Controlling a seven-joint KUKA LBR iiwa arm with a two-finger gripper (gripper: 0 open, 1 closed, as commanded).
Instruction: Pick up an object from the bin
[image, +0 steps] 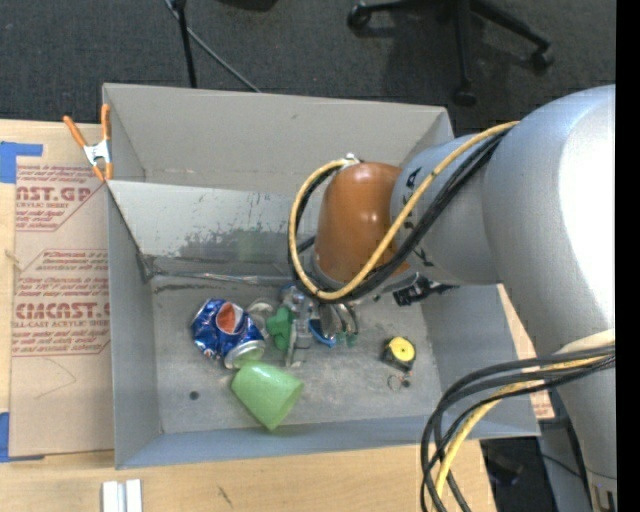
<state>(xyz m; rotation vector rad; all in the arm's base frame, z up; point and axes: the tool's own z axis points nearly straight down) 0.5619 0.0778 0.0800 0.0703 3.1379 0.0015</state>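
A pale green cup (266, 396) lay tipped near the bin's (135, 330) front wall. Beyond it the gripper (312, 330) hung low over small green and blue pieces (281, 324) mid-floor, beside a crushed blue can (224, 331); whether it was clenched or released couldn't be told.

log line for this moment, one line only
gripper down at bin centre | nearest: crushed blue can, green cup | apart: yellow round item | hold: cannot tell

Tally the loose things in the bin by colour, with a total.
Blue: 1, crushed blue metal drink can
Green: 2, pale green plastic cup and small dark green piece
Yellow: 1, small round yellow gadget
Total: 4 clearly seen; the gripper may hide more.
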